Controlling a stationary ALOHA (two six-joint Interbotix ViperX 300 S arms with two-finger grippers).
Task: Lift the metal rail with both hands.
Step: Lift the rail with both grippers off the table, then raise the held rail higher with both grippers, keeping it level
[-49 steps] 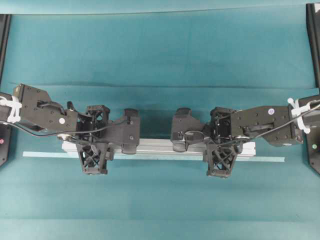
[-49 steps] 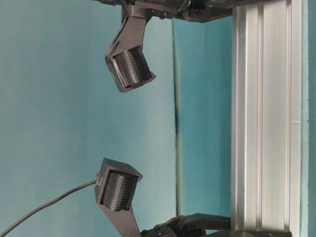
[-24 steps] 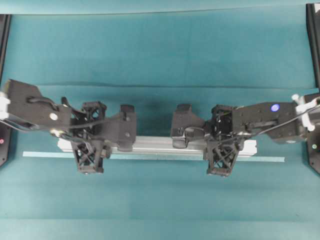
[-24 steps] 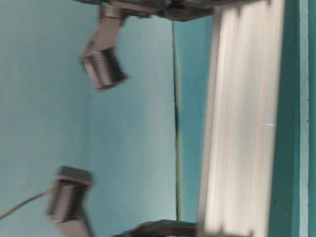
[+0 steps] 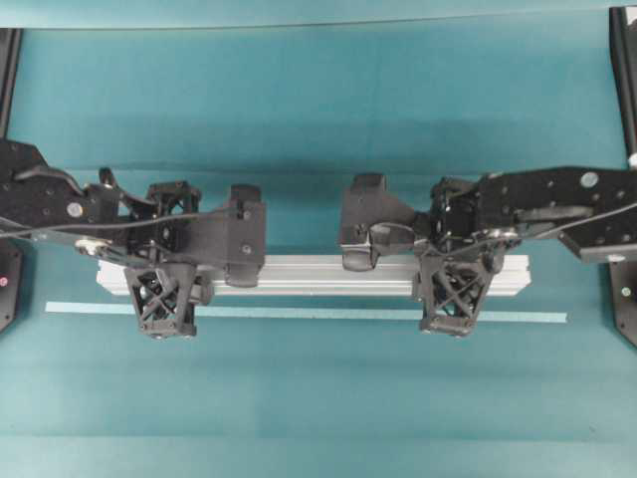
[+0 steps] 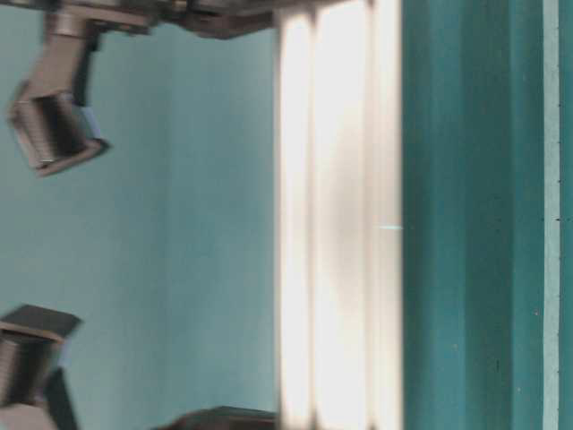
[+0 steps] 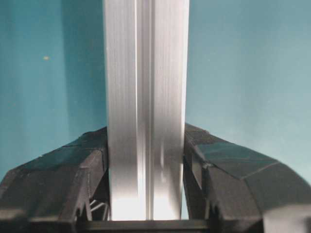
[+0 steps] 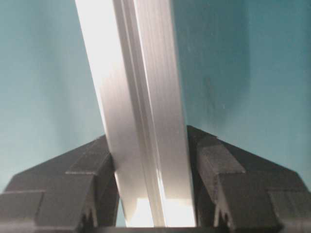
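The metal rail (image 5: 318,276) is a long silver grooved bar, lying level across the middle of the overhead view and held off the teal table. My left gripper (image 5: 167,261) is shut on it near its left end, and my right gripper (image 5: 453,264) is shut on it near its right end. In the left wrist view the rail (image 7: 146,97) runs straight between the jaws of the left gripper (image 7: 146,170), both pressed to its sides. The right wrist view shows the rail (image 8: 138,97) slightly slanted inside the right gripper (image 8: 150,170). Seen from table level, the rail (image 6: 336,224) is blurred.
A thin pale blue-green tape strip (image 5: 328,314) lies flat on the table just in front of the rail, and its strip (image 6: 551,215) shows again at table level. Black frame posts (image 5: 625,80) stand at the far corners. A cloth fold (image 5: 318,171) crosses behind the arms.
Both arms have risen with the rail in their grip. It has left the table and drawn away from the tape strip, looking larger from overhead.
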